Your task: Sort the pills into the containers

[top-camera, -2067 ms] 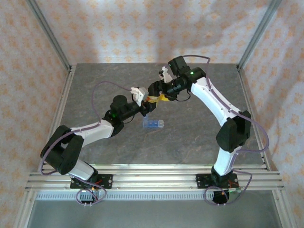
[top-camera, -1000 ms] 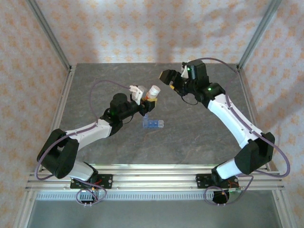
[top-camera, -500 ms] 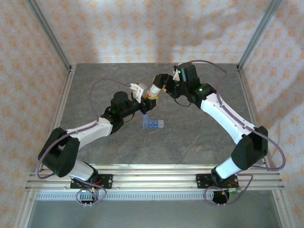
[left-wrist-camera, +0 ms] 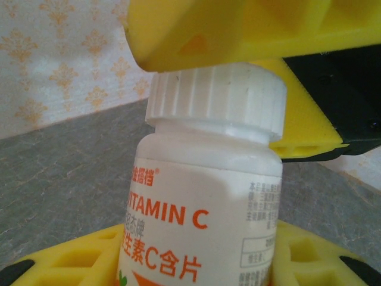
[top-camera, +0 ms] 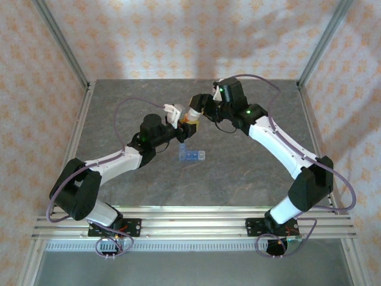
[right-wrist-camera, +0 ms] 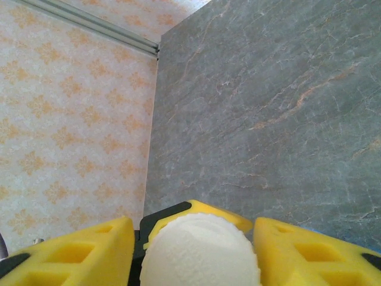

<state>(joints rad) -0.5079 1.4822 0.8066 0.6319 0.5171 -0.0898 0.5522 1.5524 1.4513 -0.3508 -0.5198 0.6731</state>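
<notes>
A white Vitamin C bottle with a ribbed white cap is held upright above the table, my left gripper shut on its body. In the top view the bottle sits between both arms over the back middle of the table. My right gripper reaches in from the right, its yellow fingers closing on the sides of the cap. The blue translucent pill box, the containers, lies flat on the table just in front of the bottle. The pills are hidden.
The grey stone-patterned tabletop is bounded by aluminium rails at the front and papered walls at the back and sides. Purple cables loop over both arms.
My right arm swung away to the back right and then back to the bottle, and its jaws are closing round the cap. The left arm has kept the bottle in place.
</notes>
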